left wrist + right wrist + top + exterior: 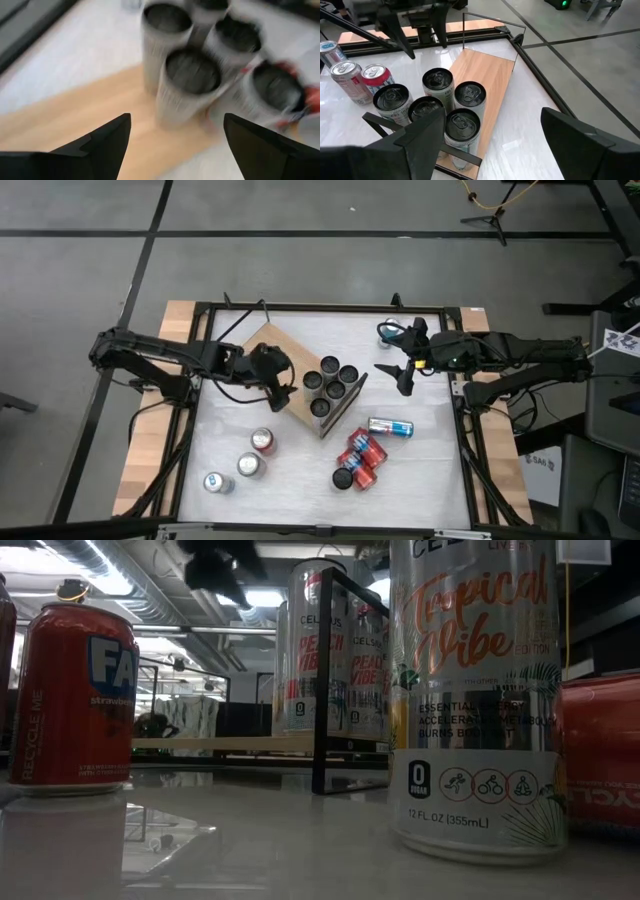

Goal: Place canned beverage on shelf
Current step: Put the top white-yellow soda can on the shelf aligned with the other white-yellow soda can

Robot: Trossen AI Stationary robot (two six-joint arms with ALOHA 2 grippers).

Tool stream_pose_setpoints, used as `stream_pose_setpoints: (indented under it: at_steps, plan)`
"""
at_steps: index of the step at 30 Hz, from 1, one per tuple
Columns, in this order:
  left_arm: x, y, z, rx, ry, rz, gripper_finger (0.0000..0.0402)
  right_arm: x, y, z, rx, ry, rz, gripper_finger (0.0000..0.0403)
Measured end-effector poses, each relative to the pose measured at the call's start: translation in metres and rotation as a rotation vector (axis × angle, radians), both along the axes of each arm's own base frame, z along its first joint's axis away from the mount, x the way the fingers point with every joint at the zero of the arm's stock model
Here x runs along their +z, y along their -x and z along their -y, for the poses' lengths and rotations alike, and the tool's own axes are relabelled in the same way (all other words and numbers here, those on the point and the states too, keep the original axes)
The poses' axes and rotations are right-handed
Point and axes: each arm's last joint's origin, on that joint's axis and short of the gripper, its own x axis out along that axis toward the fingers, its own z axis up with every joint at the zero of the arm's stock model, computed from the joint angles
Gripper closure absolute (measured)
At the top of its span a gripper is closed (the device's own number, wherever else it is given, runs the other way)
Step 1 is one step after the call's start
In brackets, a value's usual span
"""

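High view: the shelf [272,370], a light-wood board on a black wire frame, lies turned at an angle in the middle of the white table [430,470]. Five dark-topped cans [331,379] stand clustered at its right end, near the frame's centre. The left gripper [285,385] hovers over the board just left of that cluster, its fingers spread apart with nothing between them; the left wrist view shows the same bare gap above the wood, though that picture is smeared and the cans there are hard to read. The right gripper [403,378] hangs to the right of the cans, over bare tabletop, fingers likewise parted and empty.

Off the shelf, a blue-and-silver can [390,427] lies on its side right of centre, lower down. Below it sits a bunch of red cans [359,461]. At lower left stand three more: a red-topped can [262,441], a silver can [250,465] and a pale blue can [217,482].

In the low view a red can [73,698] stands at left and a tall silver can [477,700] fills the right.
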Motion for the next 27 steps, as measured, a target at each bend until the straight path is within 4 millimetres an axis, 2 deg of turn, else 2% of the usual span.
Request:
stream_pose_setpoints:
  at_steps: [7,16,27]
  plan:
    - [-0.020,-0.008,0.009,0.021,0.015,-0.113,0.0089,0.000,0.000,0.000,0.000,0.000,0.000,0.0079]
    - [-0.048,-0.027,0.007,0.068,-0.053,-0.210,0.0089,0.000,0.000,0.000,0.000,0.000,0.000,0.0079]
    - [-0.049,-0.034,-0.010,0.123,-0.059,-0.179,0.0089,0.000,0.000,0.000,0.000,0.000,0.000,0.0079]
